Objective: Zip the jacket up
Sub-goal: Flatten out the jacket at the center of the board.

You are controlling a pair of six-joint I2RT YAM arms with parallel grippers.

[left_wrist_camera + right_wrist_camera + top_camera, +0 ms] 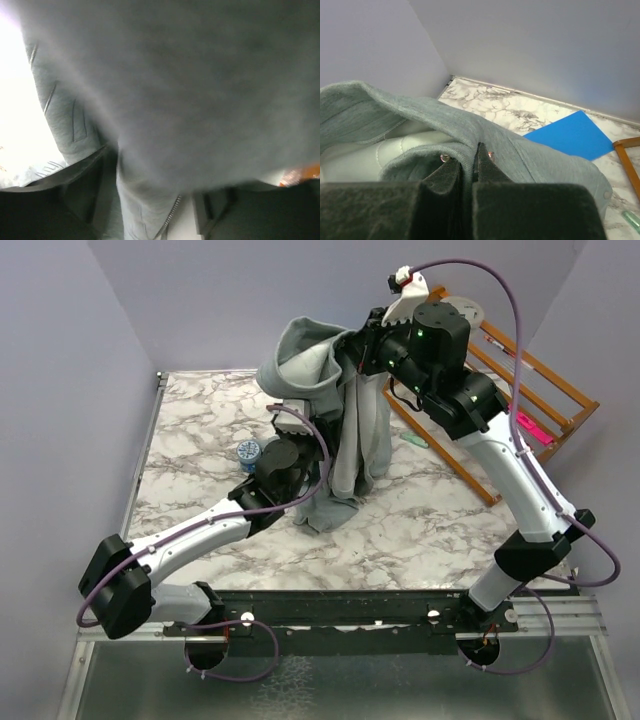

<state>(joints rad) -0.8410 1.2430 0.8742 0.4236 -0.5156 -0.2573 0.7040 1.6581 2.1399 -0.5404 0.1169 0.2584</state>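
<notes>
Jacket (350,430), soft and limp, hangs over the tabletop (420,520) toward 12 o'clock, upper edge pinched in the right end effector (470,167); left end effector (150,212) state indeterminate; take hold low beside the zipper (172,215).

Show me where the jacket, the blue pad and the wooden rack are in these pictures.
jacket (355,445), top view, on the grey fabric hanging down.
blue pad (570,136), right wrist view, on its flat middle.
wooden rack (622,145), right wrist view, on its corner joint.
</notes>
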